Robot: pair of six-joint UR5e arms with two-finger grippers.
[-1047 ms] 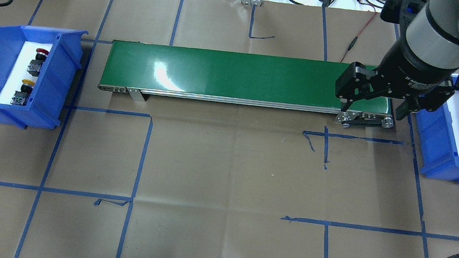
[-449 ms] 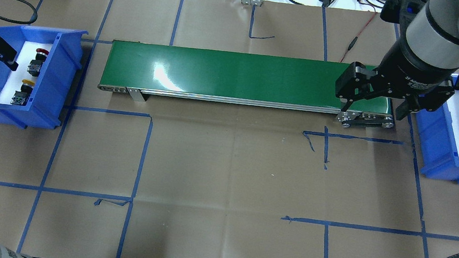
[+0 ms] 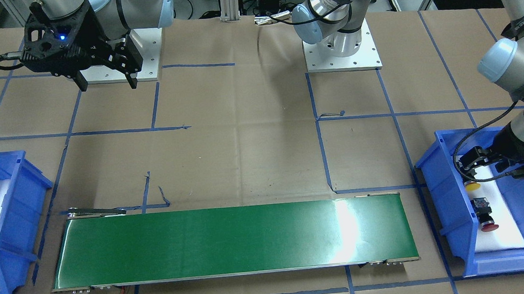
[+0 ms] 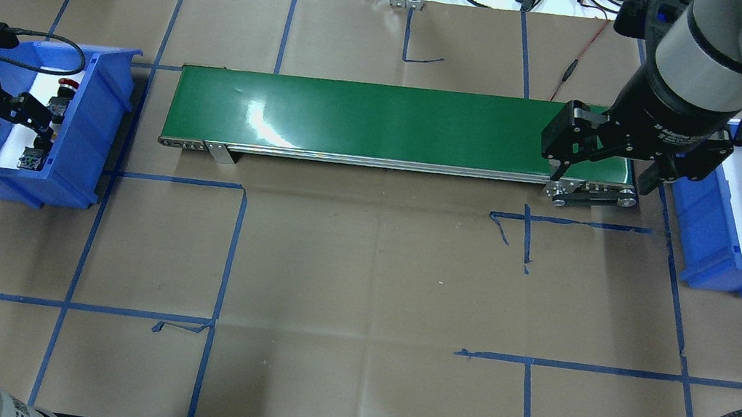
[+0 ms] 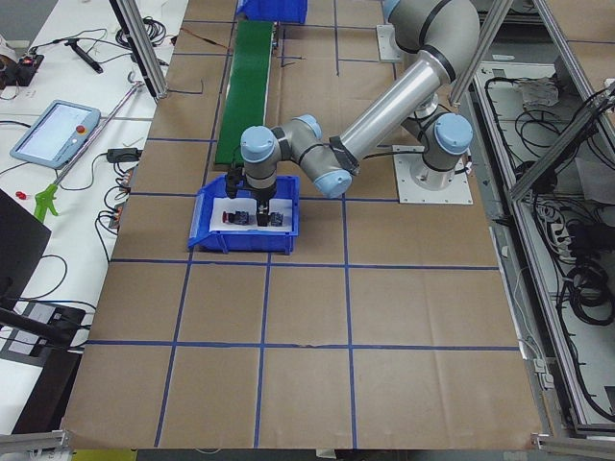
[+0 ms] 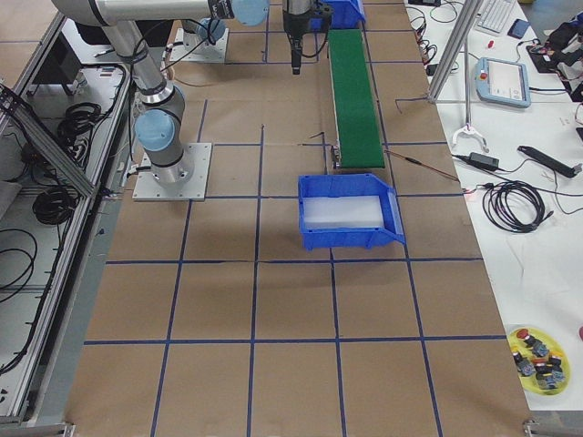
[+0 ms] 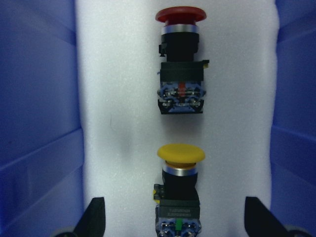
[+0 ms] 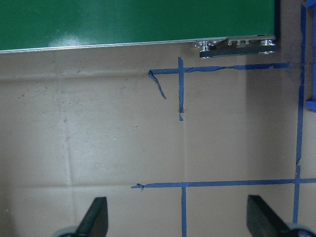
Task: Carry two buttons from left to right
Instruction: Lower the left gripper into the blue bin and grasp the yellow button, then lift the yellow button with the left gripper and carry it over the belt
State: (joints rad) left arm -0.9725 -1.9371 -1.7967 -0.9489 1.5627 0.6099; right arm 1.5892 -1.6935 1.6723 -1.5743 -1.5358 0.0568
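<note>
I count two buttons, one red button (image 7: 180,59) and one yellow button (image 7: 180,182); two blue bins, left bin (image 4: 84,136) and right bin (image 4: 704,243); one green conveyor (image 4: 384,122).

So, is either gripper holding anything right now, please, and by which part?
Nothing is held: the left gripper hangs open above the yellow button, the right gripper open and empty.

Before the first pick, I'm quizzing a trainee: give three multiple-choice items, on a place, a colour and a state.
1. Where do the buttons lie? A green belt; B left bin; C right bin.
2. Which cap colour is nearer the left tool? A red; B green; C yellow.
3. The left tool is: A open; B shut on a button; C shut empty.
B: both lie inside its blue walls. C: the yellow button is nearer, the red button beyond. A: its fingers stand wide apart.
</note>
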